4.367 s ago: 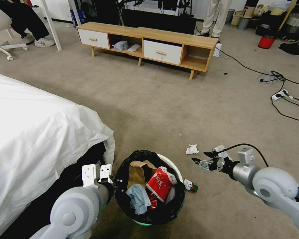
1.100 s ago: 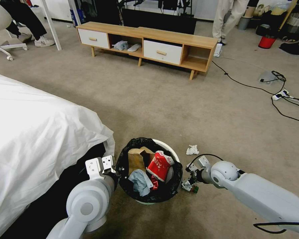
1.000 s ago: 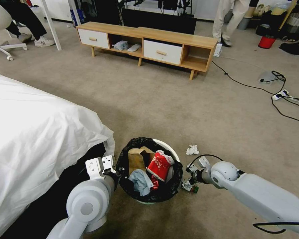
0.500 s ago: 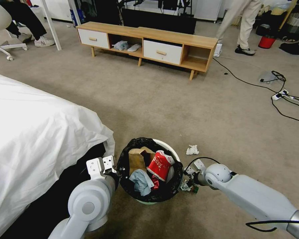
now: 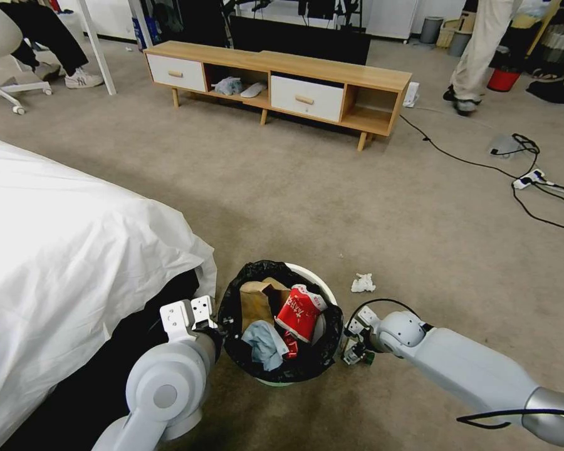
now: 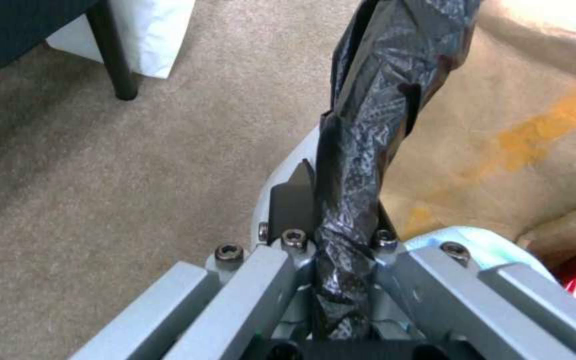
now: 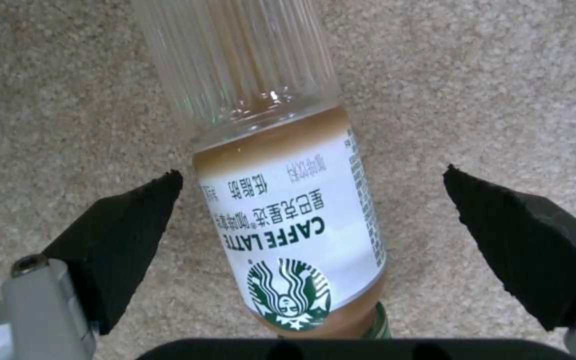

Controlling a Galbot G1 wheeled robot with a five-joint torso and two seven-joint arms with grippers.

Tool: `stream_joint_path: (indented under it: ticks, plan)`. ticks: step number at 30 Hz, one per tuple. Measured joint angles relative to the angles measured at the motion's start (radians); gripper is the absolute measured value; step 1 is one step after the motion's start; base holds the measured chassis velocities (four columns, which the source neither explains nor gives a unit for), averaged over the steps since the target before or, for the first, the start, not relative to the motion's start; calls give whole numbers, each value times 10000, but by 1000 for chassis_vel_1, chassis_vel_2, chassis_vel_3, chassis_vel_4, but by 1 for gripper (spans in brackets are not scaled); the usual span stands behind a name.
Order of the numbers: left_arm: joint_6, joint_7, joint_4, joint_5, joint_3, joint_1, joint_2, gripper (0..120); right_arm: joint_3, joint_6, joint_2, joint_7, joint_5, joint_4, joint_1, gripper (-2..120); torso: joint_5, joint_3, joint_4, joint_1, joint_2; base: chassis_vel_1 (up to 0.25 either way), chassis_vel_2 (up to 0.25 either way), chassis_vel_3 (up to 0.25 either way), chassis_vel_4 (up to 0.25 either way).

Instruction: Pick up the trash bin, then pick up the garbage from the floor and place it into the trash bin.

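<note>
The trash bin (image 5: pixel 281 322) sits at the lower centre of the head view: a small round white plastic container lined with a crinkly black bag (image 6: pixel 368 125) folded over its rim, holding a crumpled brown paper bag (image 5: pixel 254 302), a red-and-white carton (image 5: pixel 299 309) and a pale blue wad. The left gripper (image 5: pixel 218 326), at the bin's left edge, is clamped on the rim; the left wrist view shows its fingers (image 6: pixel 291 202) closed with the black liner pinched between them. To the right of the bin, the right gripper (image 5: pixel 352 352) is lowered to the floor (image 5: pixel 332 207), and the right wrist view shows its black pads (image 7: pixel 118 235) spread wide on either side of a clear plastic bottle (image 7: pixel 281 200) with a white-and-green "CAFFE LATTE" label, lying on the carpet and not touched by either pad. A crumpled white tissue (image 5: pixel 362 283) lies just beyond, up and to the right of the bin. The floor is flat beige-brown short-pile carpet. A bed with a white sheet (image 5: pixel 69 250) occupies the left of the frame, a low wooden cabinet (image 5: pixel 276 81) with white drawers stands at the upper centre, and black cables (image 5: pixel 532 181) trail at the right. Compared with half a second earlier, the right arm has shifted slightly lower and leftward toward the bottle; the bin is unchanged.
</note>
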Motion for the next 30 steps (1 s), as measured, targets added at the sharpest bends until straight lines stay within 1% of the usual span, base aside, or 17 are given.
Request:
stream_joint_path:
  ticks: [12,13,14,16,17,18,19,20,22,23,24,25,26,28,29,30]
  plan:
    - [0,48,-95,117,7,103,-16,1,-2,-33,194,128,-12,-22,13,99,0,0,1,0,0,0,0,0,0]
    - [0,53,-96,130,7,111,-32,1,-15,-38,214,146,0,-23,31,94,0,0,1,0,0,0,0,0,0]
    - [0,53,-96,130,7,111,-32,1,-15,-38,214,146,0,-23,31,94,0,0,1,0,0,0,0,0,0]
    - [0,64,-97,176,14,125,-66,1,-31,-45,230,169,10,-24,41,88,0,0,1,-1,0,0,0,0,0]
    - [0,64,-97,176,14,125,-66,1,-31,-45,230,169,10,-24,41,88,0,0,1,-1,0,0,0,0,0]
    - [0,70,-97,193,21,127,-78,1,-33,-48,235,179,14,-23,41,85,0,0,1,0,0,0,0,0,0]
    - [0,72,-95,206,24,127,-86,1,-33,-51,235,186,27,-20,41,77,0,0,1,0,0,0,0,0,0]
    - [0,72,-95,206,24,127,-86,1,-33,-51,235,186,27,-20,41,77,0,0,1,0,0,0,0,0,0]
    - [0,74,-87,208,26,118,-89,1,-33,-54,234,193,40,-13,40,68,0,0,1,0,0,0,0,0,0]
    - [0,74,-87,208,26,118,-89,1,-33,-54,234,193,40,-13,40,68,0,0,1,0,0,0,0,0,0]
    - [0,76,-68,209,29,108,-98,1,-32,-54,234,193,40,-26,27,60,0,0,1,0,0,0,0,0,0]
    - [0,76,-59,208,34,105,-104,1,-31,-54,239,194,39,-46,14,55,0,0,0,0,0,0,0,0,0]
    - [0,76,-59,208,34,105,-104,1,-31,-54,239,194,39,-46,14,55,0,0,0,0,0,0,0,0,0]
    - [0,79,-35,209,43,92,-108,1,-23,-53,261,191,40,-68,5,45,-2,-1,0,-1,1,0,0,0,0]
    - [0,79,-35,209,43,92,-108,1,-23,-53,261,191,40,-68,5,45,-2,-1,0,-1,1,0,0,0,0]
    - [0,79,-12,208,45,71,-109,1,-17,-53,285,188,39,-87,5,42,-5,-2,-1,-1,1,0,0,0,0]
